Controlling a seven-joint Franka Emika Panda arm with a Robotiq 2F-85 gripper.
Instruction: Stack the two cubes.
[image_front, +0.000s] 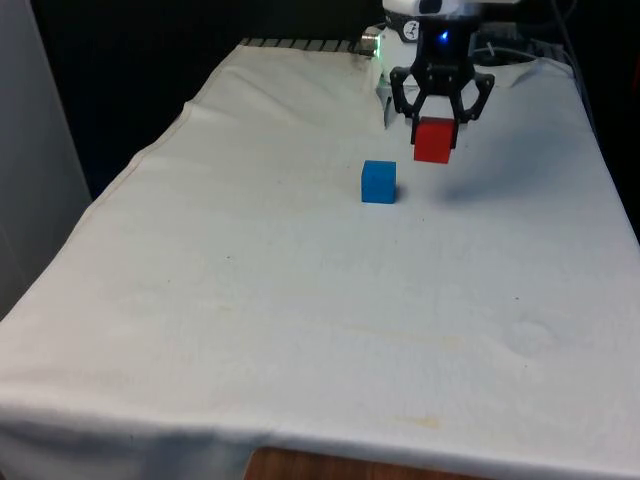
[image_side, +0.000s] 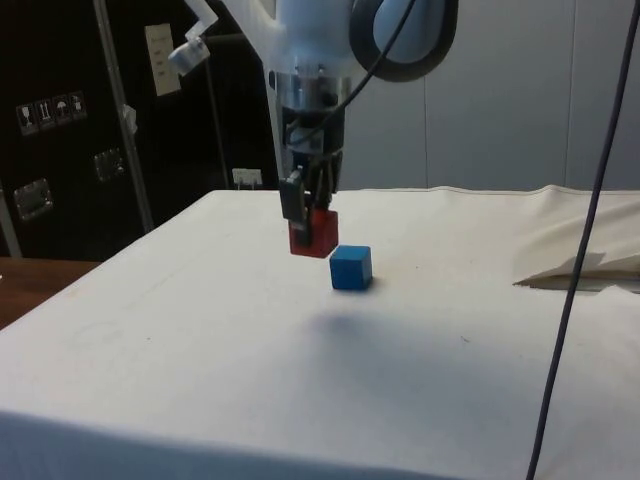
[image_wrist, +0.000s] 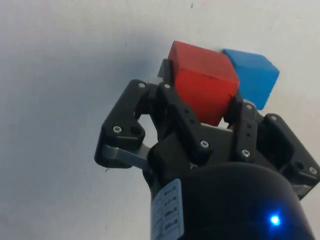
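Nearest, resting alone on the white cloth (image_front: 300, 330): blue cube (image_front: 378, 182), matte, sharp-edged, flat on the wrinkled fabric. Just beyond and toward the front view's right, lifted clear of the cloth: red cube (image_front: 434, 140), same blocky shape, slightly scuffed along one edge. Clamped from two sides by the black gripper (image_front: 438, 118), angular jointed fingers (image_wrist: 175, 112) pressed against its faces. Red cube higher than blue, close beside, not above it.
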